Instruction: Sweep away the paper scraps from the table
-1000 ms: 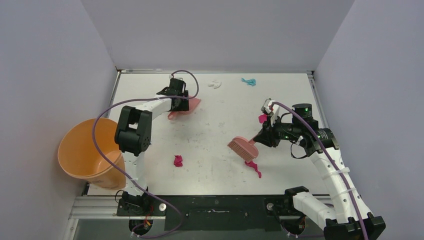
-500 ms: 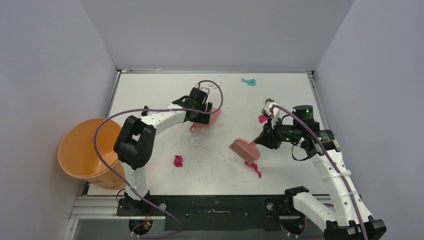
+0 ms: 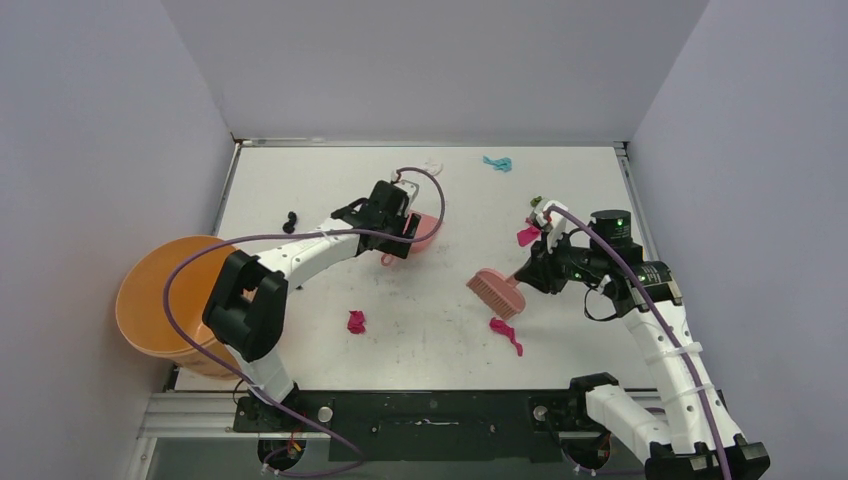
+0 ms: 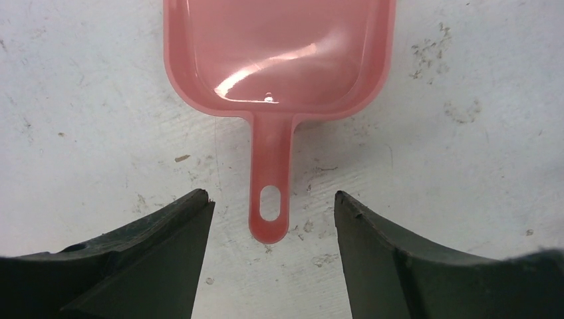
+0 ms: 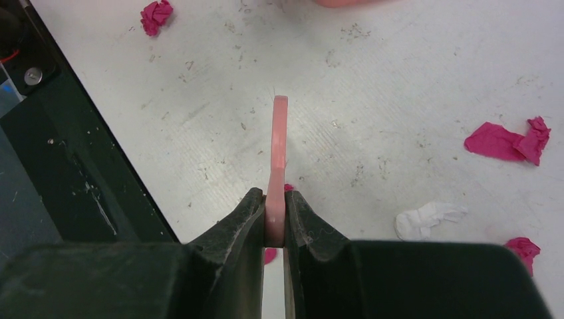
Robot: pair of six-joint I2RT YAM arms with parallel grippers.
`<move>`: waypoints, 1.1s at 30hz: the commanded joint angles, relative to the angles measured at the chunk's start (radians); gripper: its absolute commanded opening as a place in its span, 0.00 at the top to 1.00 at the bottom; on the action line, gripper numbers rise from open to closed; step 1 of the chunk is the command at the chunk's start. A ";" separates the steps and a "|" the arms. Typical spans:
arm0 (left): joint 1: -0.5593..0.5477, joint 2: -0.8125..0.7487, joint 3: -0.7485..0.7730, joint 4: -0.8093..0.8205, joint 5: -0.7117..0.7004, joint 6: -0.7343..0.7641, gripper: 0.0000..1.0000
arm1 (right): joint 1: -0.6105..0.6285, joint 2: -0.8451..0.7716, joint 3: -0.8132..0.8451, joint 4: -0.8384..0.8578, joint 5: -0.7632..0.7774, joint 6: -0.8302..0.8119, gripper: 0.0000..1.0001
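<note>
Paper scraps lie scattered on the white table (image 3: 300, 170): magenta ones (image 3: 356, 321) (image 3: 506, 335) (image 3: 526, 236), a teal one (image 3: 497, 162) and a small black one (image 3: 290, 220). The right wrist view shows more magenta scraps (image 5: 509, 141) (image 5: 156, 14) and a white one (image 5: 425, 218). My left gripper (image 3: 395, 240) (image 4: 271, 199) is open, its jaws on either side of the handle tip of the pink dustpan (image 3: 427, 230) (image 4: 276, 53), which lies flat, without touching it. My right gripper (image 3: 530, 275) (image 5: 275, 219) is shut on the handle of the pink brush (image 3: 495, 293) (image 5: 279, 146).
A round orange bucket (image 3: 160, 310) stands off the table's left edge beside the left arm. Grey walls close in the table at the back and both sides. The black base rail (image 3: 430, 410) runs along the near edge.
The left gripper and the dustpan have shifted right, toward the table's middle. The right gripper has carried the brush slightly right and away from the near edge.
</note>
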 commanded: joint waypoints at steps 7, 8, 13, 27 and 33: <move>-0.008 0.081 0.003 0.022 0.002 0.093 0.41 | -0.039 -0.008 0.004 0.087 -0.015 0.048 0.95; -0.008 0.092 0.004 0.022 0.015 0.097 0.43 | -0.039 -0.008 0.004 0.086 -0.016 0.047 0.95; -0.008 0.147 0.023 -0.004 0.029 0.092 0.54 | -0.040 -0.008 0.000 0.087 -0.014 0.041 0.95; -0.013 0.114 0.013 0.002 -0.010 0.067 0.87 | -0.042 0.002 -0.009 0.093 -0.009 0.029 0.95; -0.016 0.011 0.042 -0.081 -0.057 0.032 1.00 | -0.040 0.039 0.033 0.087 0.038 -0.017 0.95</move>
